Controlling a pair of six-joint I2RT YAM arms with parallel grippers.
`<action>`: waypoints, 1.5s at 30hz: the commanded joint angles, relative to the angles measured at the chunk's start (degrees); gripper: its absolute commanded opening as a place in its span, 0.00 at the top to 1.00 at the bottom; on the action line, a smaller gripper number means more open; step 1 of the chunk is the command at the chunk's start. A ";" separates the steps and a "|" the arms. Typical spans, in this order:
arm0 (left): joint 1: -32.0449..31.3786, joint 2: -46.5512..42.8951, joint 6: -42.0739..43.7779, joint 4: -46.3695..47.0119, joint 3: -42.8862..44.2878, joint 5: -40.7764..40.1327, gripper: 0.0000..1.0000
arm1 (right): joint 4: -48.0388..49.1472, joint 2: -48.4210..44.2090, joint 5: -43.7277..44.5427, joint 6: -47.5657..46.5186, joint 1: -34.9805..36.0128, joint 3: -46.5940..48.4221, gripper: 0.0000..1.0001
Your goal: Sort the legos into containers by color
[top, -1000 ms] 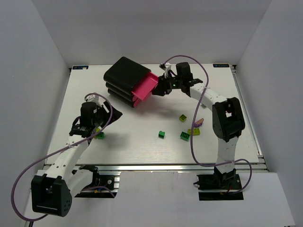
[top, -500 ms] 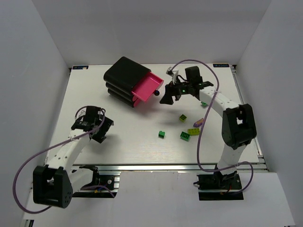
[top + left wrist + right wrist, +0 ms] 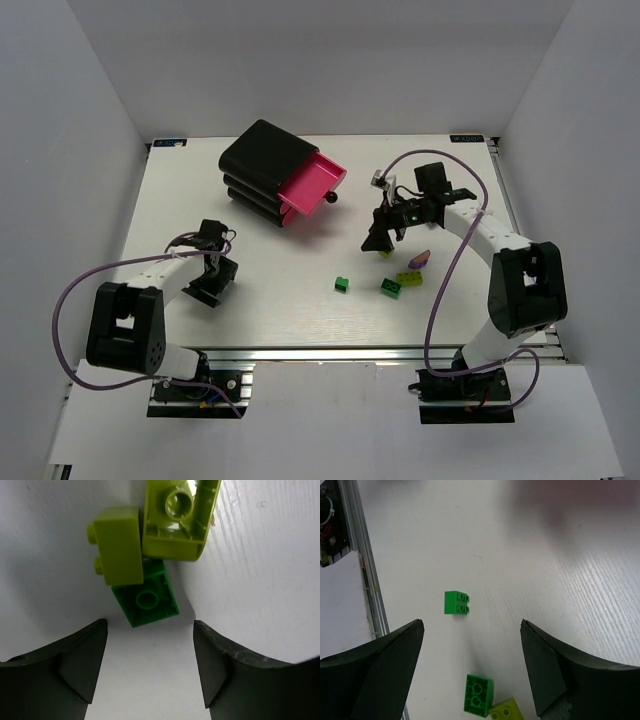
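Observation:
The containers are a black drawer unit [image 3: 262, 165] at the back, its top pink drawer [image 3: 312, 183] pulled out. My left gripper [image 3: 212, 284] [image 3: 150, 630] stands open low over the table. Just ahead of its fingertips lie a dark green brick [image 3: 146, 600] and two yellow-green bricks [image 3: 117, 545] [image 3: 177, 517], huddled together. My right gripper [image 3: 377, 238] [image 3: 471, 627] hangs open above the table. Below it are a green brick [image 3: 456, 602] [image 3: 342, 285], an upturned green brick [image 3: 479, 695] [image 3: 390, 288] and a yellow-green brick [image 3: 506, 711] [image 3: 408, 278]. A purple brick [image 3: 420, 258] lies beside them.
The drawer's dark knob [image 3: 330, 197] sticks out toward the table's middle. White walls enclose the table on three sides. An aluminium rail [image 3: 362, 570] runs along the near edge, with both arm bases there.
My right gripper has left the drawer's knob, swung down and right over the loose bricks, and opened wide. The left arm has folded back, its gripper settling lower over its bricks.

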 commanded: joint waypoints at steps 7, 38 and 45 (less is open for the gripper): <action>0.82 6.98 -3.20 -0.33 5.61 -7.40 0.36 | -3.53 -6.12 -5.36 -6.49 -2.80 -4.43 0.19; -4.90 -11.65 41.87 22.51 17.20 33.87 1.00 | -5.82 -16.94 -1.40 -14.49 -6.15 -13.76 0.65; -10.86 2.84 49.70 20.16 36.27 33.48 0.98 | -1.43 -19.22 2.28 -10.81 -4.04 -15.25 0.58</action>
